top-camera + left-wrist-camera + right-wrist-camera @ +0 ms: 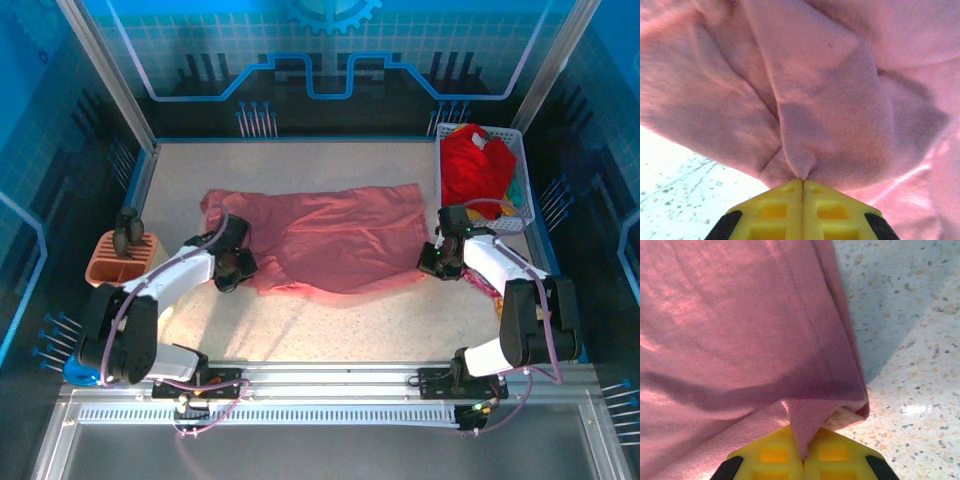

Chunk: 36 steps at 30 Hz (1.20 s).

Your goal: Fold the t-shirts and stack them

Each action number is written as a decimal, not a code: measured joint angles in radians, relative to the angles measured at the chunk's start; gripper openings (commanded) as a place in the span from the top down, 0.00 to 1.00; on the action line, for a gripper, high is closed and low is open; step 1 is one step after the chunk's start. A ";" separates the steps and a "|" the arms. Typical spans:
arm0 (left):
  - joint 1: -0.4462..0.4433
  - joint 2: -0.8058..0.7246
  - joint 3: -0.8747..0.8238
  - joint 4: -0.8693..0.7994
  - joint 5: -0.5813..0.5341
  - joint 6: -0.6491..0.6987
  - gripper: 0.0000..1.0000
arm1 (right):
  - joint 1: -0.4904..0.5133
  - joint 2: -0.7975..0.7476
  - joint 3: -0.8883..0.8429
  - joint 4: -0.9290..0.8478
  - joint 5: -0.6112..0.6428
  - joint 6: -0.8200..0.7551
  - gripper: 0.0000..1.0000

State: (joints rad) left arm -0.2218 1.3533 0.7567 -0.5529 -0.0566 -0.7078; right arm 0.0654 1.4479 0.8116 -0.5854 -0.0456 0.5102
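Low in the overhead frame, left of centre: the left arm's black-and-white two-finger gripper [235,265], set against the left end of a large dusty salmon-pink cotton t-shirt [330,240]. In the left wrist view, at bottom centre, yellow pads [775,212] closed flat together with no gap, pinching a gathered fold of that pink cloth. Mirrored right of centre: the right arm's matching gripper [440,258], at the shirt's right end. In the right wrist view, likewise clamped together at the bottom edge on a hemmed corner, with pale speckled tabletop [900,340] bare to the right. Between the two, spread out and rumpled across mid-frame, long axis running left to right, pinned at both ends, each arm nearest its own end. Judged from this: set for a joint lift or fold-over, depending on both ends rising evenly along that axis. Further up, in the upper right: a white plastic mesh basket [515,135] holding a brighter red cloth t-shirt [470,165], bunched and unfolded beside yellow and green scraps [510,200]. Just beyond the right gripper, well apart from the left one.
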 measured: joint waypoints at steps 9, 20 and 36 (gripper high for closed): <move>0.253 -0.076 0.072 -0.039 0.191 0.042 1.00 | -0.014 0.000 -0.010 0.003 -0.019 -0.012 1.00; 0.317 0.306 0.330 0.028 0.317 0.097 0.93 | -0.015 0.001 -0.010 0.004 -0.025 -0.014 1.00; 0.327 0.298 0.347 0.036 0.311 0.165 0.60 | -0.016 0.023 -0.010 0.023 -0.046 -0.018 1.00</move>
State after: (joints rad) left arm 0.1051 1.6508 1.1038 -0.5167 0.2543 -0.5426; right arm 0.0490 1.4704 0.8021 -0.5629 -0.0914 0.4919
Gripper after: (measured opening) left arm 0.404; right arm 0.056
